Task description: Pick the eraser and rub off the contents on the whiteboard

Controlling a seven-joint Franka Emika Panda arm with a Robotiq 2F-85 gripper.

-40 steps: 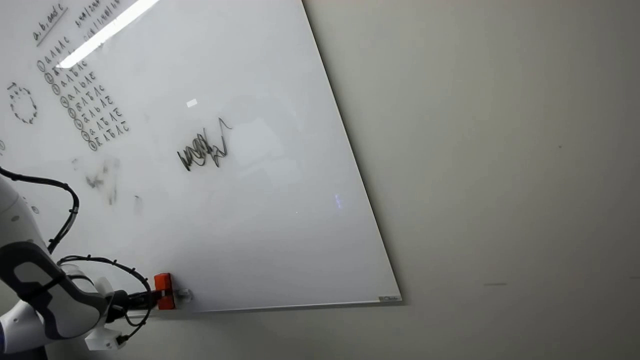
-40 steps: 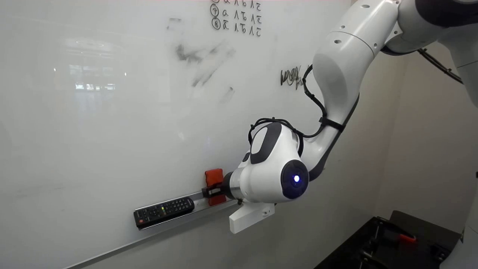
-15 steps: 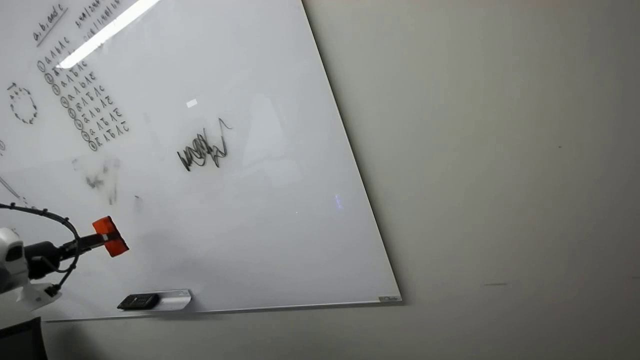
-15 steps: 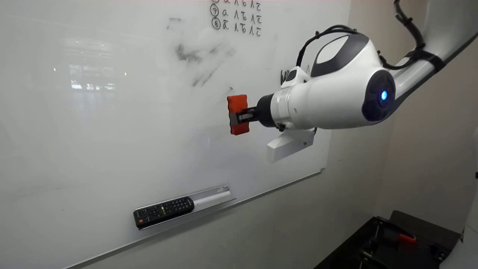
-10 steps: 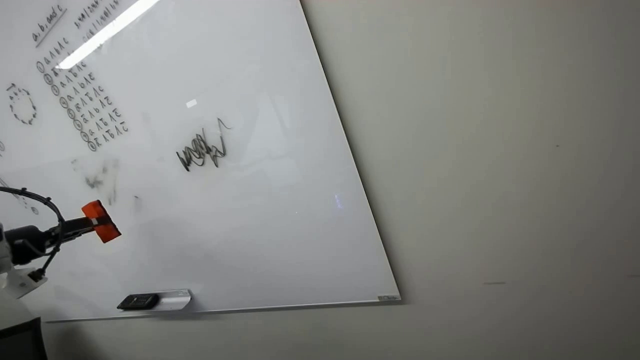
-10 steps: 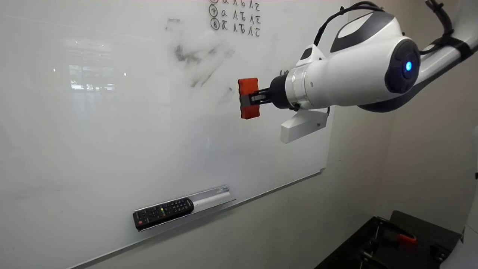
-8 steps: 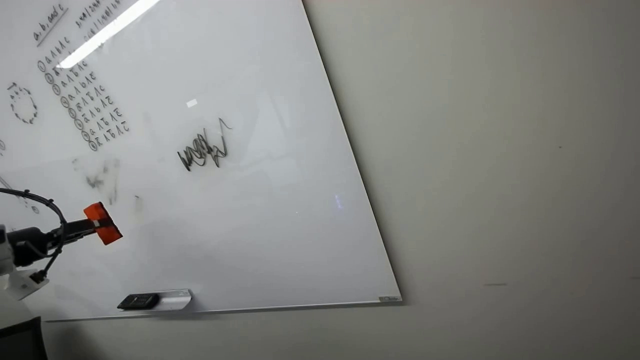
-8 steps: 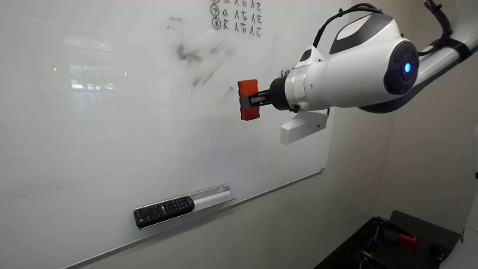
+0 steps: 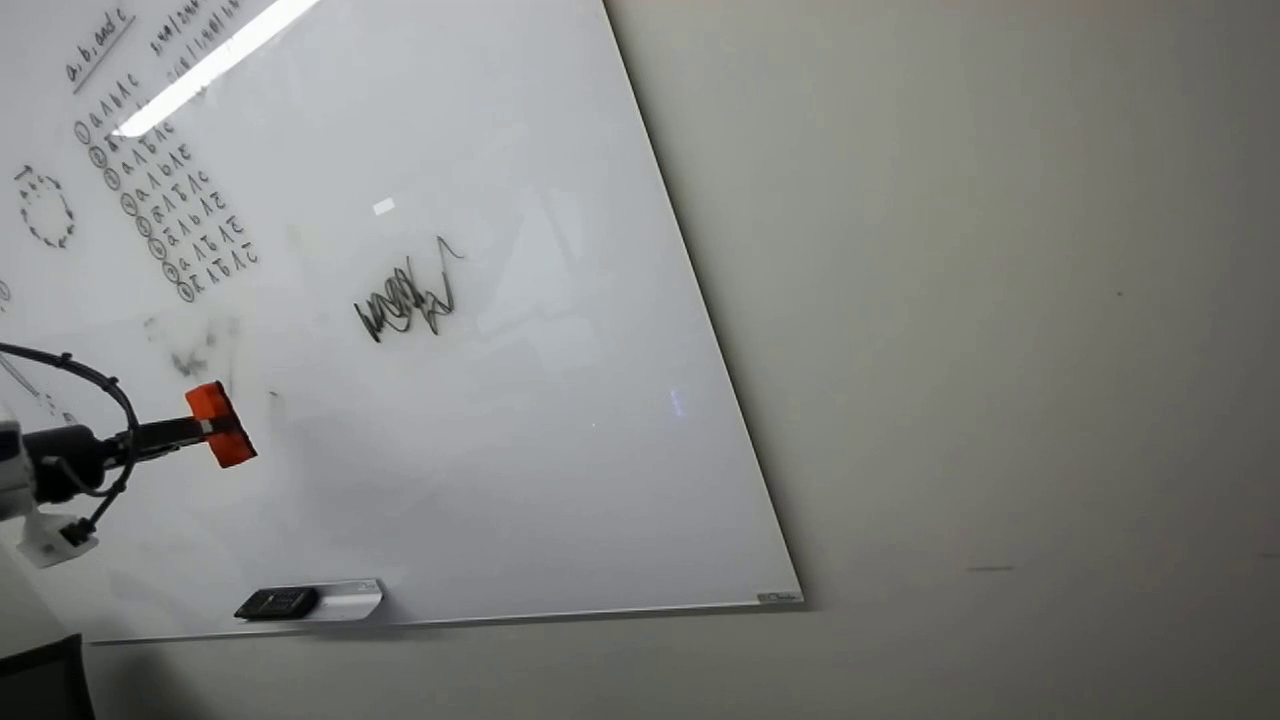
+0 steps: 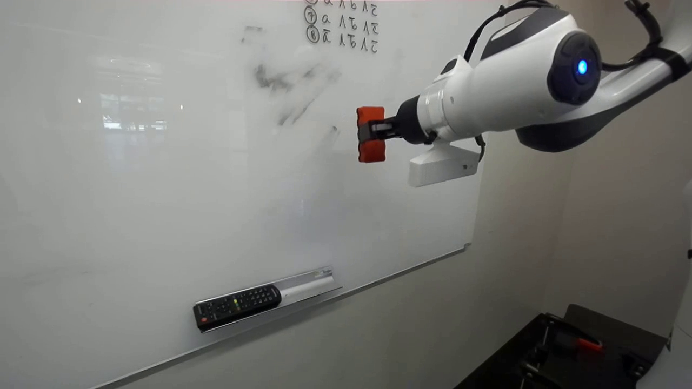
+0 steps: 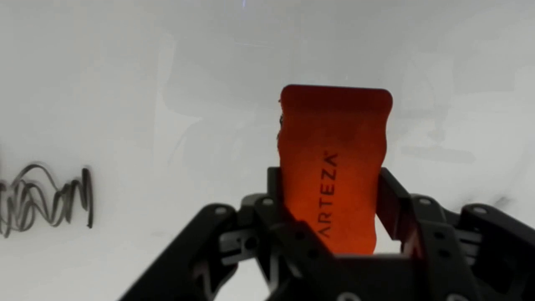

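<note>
While the gripper point(image 11: 330, 184) is clamped on the eraser point(image 11: 334, 125), its 2 fingers point(image 11: 393, 205) pressing opposite sides, the orange-red block sticks out above and below them in both exterior views. Ahead of the gripper spreads the whiteboard point(image 9: 560, 450), though I cannot tell whether the eraser touches it. The contents point(image 9: 400, 300), a jagged black scribble, lie well apart from the gripper, to its left in the wrist view and up to its right in an exterior view. Well below the gripper, in both exterior views, a black remote point(image 10: 238, 307) lies on a silver tray point(image 10: 308, 292) at the whiteboard's lower edge. Above the gripper, in an exterior view, run columns of writing point(image 9: 172, 202) beside a dotted circle point(image 9: 46, 208)
</note>
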